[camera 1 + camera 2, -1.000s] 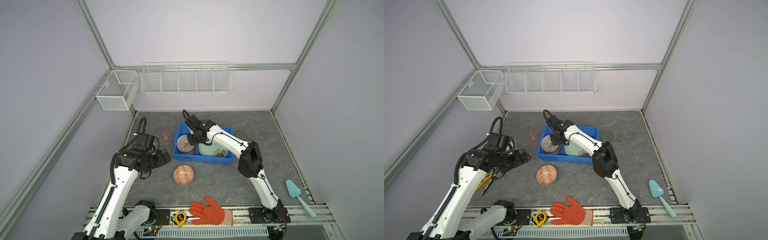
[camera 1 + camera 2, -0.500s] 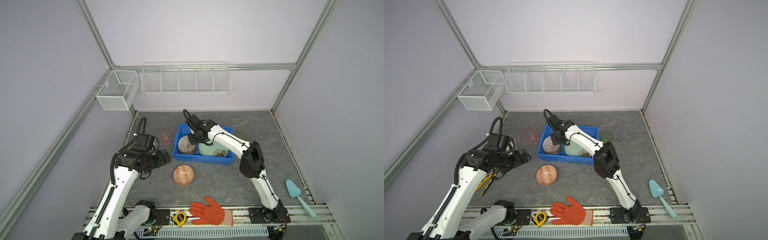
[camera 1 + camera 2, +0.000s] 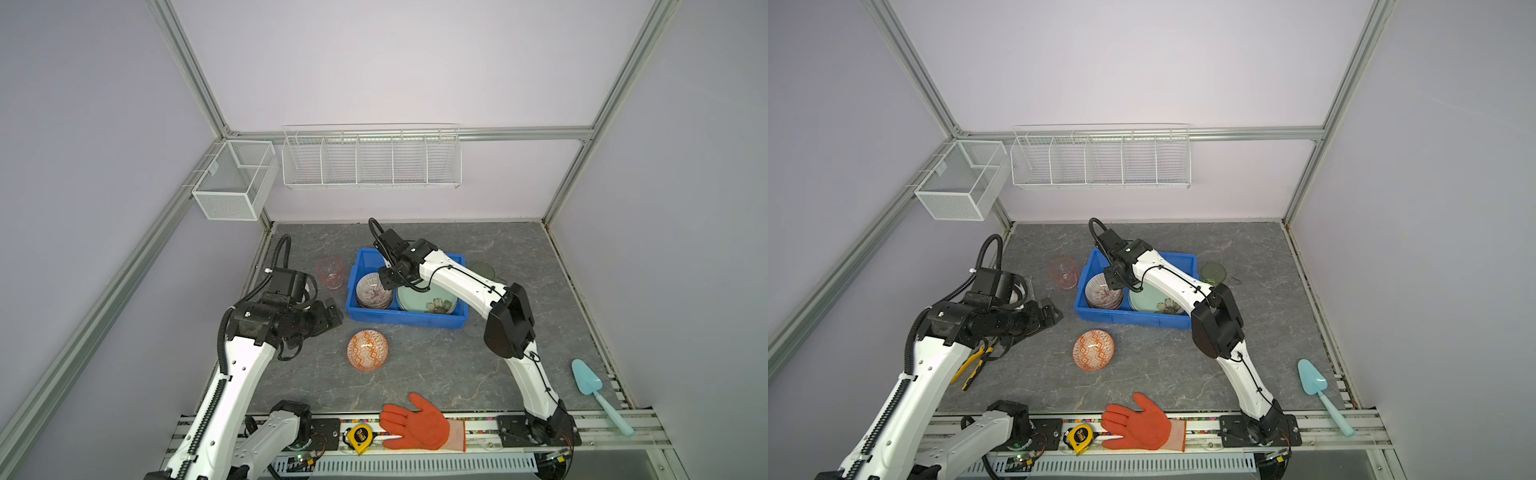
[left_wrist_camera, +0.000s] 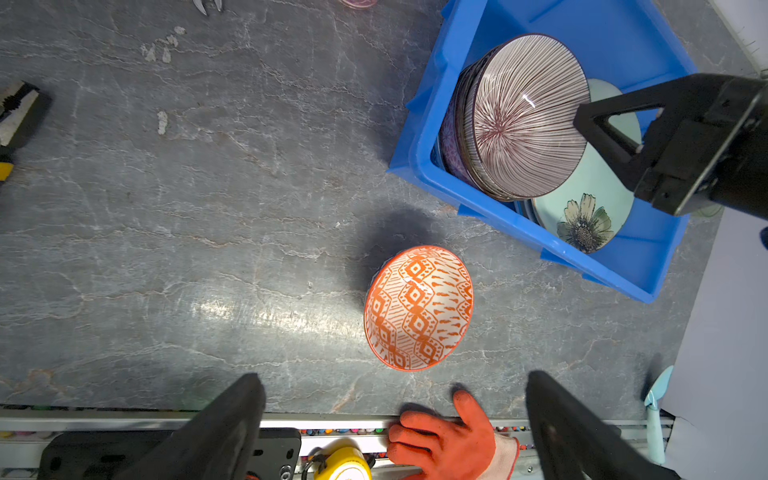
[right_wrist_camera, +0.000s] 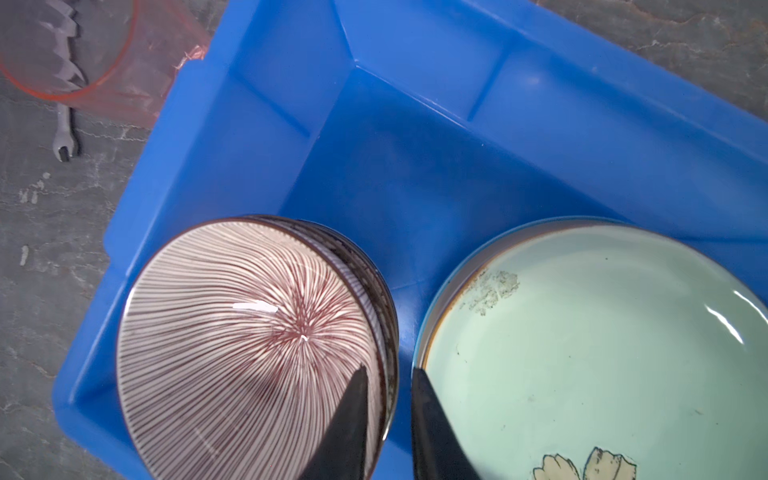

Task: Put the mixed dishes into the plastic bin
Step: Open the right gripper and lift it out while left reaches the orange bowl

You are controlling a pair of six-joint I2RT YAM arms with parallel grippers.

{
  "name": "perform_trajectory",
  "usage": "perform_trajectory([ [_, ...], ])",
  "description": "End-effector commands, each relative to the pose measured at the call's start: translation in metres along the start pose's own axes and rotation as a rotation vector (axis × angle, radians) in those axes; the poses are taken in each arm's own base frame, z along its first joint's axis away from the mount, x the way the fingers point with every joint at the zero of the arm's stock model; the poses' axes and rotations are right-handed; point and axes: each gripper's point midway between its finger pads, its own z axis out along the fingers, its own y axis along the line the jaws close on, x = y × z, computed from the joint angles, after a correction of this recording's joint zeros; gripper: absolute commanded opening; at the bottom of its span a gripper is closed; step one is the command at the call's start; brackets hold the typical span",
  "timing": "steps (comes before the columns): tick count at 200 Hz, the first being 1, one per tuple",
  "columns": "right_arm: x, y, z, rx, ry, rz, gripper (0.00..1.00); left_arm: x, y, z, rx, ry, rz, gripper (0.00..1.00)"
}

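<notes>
Right end effector [image 5: 388,370] loosened: jaws slightly apart astride pink-striped bowl [image 5: 249,332] rim, gripping nothing | bowl inside plastic bin [image 5: 415,145]

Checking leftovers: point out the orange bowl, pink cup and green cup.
orange bowl [image 3: 367,350]: in a top view, patterned inside
pink cup [image 3: 330,273]: in a top view, its body
green cup [image 3: 1213,273]: in a top view, open top

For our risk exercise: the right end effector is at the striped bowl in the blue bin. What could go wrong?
The right end effector straddles the rim of the striped bowl; lifting askew could snag and tip it. The pink cup stands close beside the blue bin and could get knocked.
</notes>
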Motion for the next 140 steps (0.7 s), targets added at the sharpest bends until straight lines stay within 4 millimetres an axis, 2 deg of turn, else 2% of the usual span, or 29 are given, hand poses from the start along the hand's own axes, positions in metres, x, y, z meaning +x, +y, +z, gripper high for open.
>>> perform_trajectory([
  [1, -0.012, 0.001, -0.034, -0.021, -0.07, -0.001, 0.23, 0.006, 0.007, 0.0, -0.019, 0.016, -0.009, 0.98],
  [27, -0.011, 0.001, -0.049, -0.034, -0.092, 0.005, 0.24, 0.008, 0.008, 0.002, -0.021, 0.026, -0.013, 0.98],
  [50, -0.008, -0.001, -0.062, -0.047, -0.11, 0.004, 0.35, 0.015, 0.013, 0.005, -0.035, 0.047, -0.012, 0.99],
  [72, -0.002, -0.002, -0.073, -0.061, -0.114, -0.014, 0.63, 0.029, 0.018, 0.013, -0.031, 0.089, -0.027, 0.99],
  [90, 0.005, -0.007, -0.08, -0.056, -0.114, -0.025, 0.78, 0.045, 0.024, 0.024, -0.03, 0.133, -0.051, 1.0],
  [98, 0.007, -0.009, -0.084, -0.052, -0.12, -0.024, 0.94, 0.051, 0.029, 0.028, -0.041, 0.142, -0.063, 0.99],
  [99, 0.008, -0.009, -0.084, -0.053, -0.121, -0.024, 0.99, 0.052, 0.029, 0.029, -0.043, 0.143, -0.064, 0.99],
  [101, 0.009, -0.01, -0.085, -0.053, -0.122, -0.026, 0.92, 0.053, 0.03, 0.03, -0.045, 0.143, -0.067, 0.99],
  [104, 0.01, -0.011, -0.086, -0.053, -0.122, -0.025, 0.89, 0.055, 0.031, 0.032, -0.047, 0.147, -0.072, 0.99],
  [140, 0.031, -0.024, -0.099, -0.031, -0.114, -0.009, 0.88, 0.073, 0.031, 0.052, -0.036, 0.152, -0.109, 1.0],
])
